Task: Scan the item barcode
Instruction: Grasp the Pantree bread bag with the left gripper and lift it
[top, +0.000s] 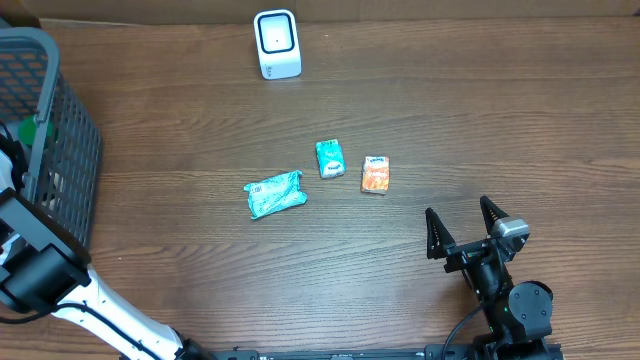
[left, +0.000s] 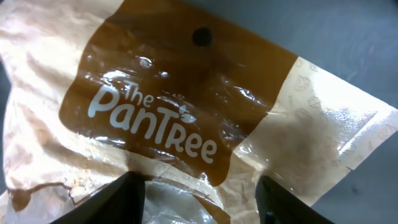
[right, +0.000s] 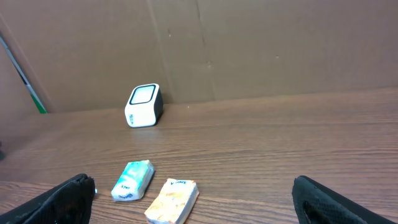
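Up close, we read "The PanTree" in white on a brown-and-cream plastic bag (left: 186, 93) filling the left wrist view. The left gripper (left: 199, 183) straddles it, fingers partway apart; whether it grips, we can't say. Lower right overhead, the right gripper (top: 458, 208) gapes wide, empty.
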